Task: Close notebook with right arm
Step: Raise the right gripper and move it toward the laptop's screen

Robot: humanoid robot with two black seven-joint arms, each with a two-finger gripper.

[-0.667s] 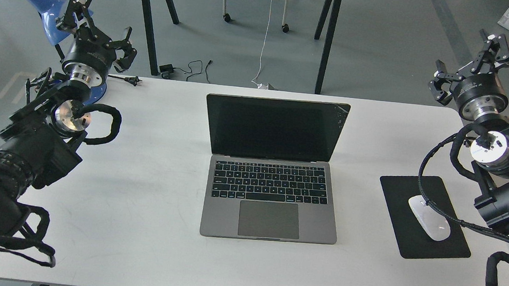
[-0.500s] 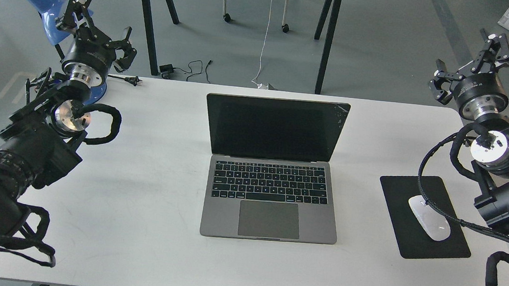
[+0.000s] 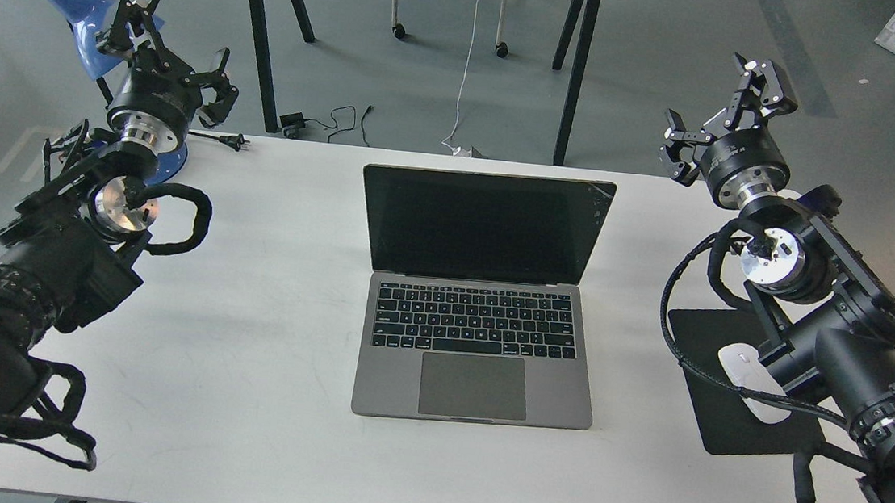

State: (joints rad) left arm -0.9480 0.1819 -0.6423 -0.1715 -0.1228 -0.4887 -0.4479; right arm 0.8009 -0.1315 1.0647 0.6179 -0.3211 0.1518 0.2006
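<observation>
My right arm moved sideways toward the laptop, its gripper raised with fingers spread apart. My left gripper hung raised, fingers apart too.

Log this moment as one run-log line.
slim grey metal laptop: open, untouched | right black claw gripper: open, right of screen | left black claw gripper: open, idle

Pretty even, cool daylight-ish lighting here, nothing blown out, and the white tabletop comes out bright with only faint soft shadows under the arms and along the laptop base. The laptop screen is dark with a small speckle of glare at its top right corner. Focus is sharp across the middle, though the arms go a bit soft and stretched near the frame's edges.
</observation>
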